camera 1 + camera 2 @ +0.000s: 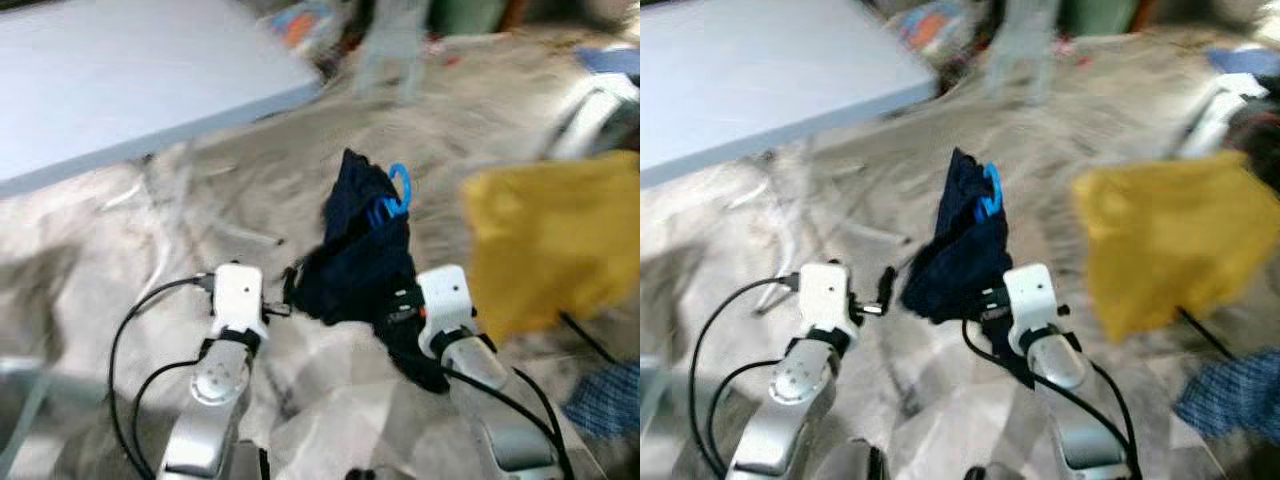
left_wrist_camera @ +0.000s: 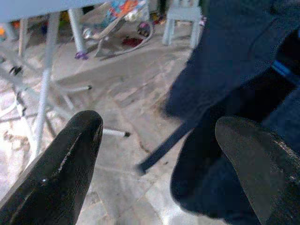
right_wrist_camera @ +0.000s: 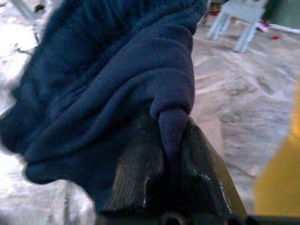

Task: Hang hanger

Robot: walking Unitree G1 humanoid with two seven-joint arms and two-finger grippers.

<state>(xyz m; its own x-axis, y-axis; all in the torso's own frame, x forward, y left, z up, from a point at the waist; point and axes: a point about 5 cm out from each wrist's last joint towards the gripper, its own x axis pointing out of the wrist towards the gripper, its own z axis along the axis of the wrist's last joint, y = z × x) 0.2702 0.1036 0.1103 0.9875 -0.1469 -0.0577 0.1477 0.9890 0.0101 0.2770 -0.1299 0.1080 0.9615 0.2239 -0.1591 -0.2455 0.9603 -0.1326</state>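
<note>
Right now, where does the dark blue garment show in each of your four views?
Left eye view: dark blue garment at centre, beside the blue hanger hook.
Right eye view: centre, left of the yellow cloth.
Left wrist view: right side, past the open fingers.
Right wrist view: pinched by the right gripper.
Shared landmark: pale stool.

Yellow cloth point(image 1: 555, 240) crowds the right; left, seemingly, a table point(image 1: 120, 80) looms.

My right gripper point(image 1: 395, 315) is clamped on a dark navy garment point(image 1: 362, 255) bunched over a blue hanger point(image 1: 398, 195), its hook poking above the cloth. My left gripper point(image 1: 285, 290) sits just beside it, apparently empty. A yellow cloth point(image 1: 550, 240) hangs blurred at right.
</note>
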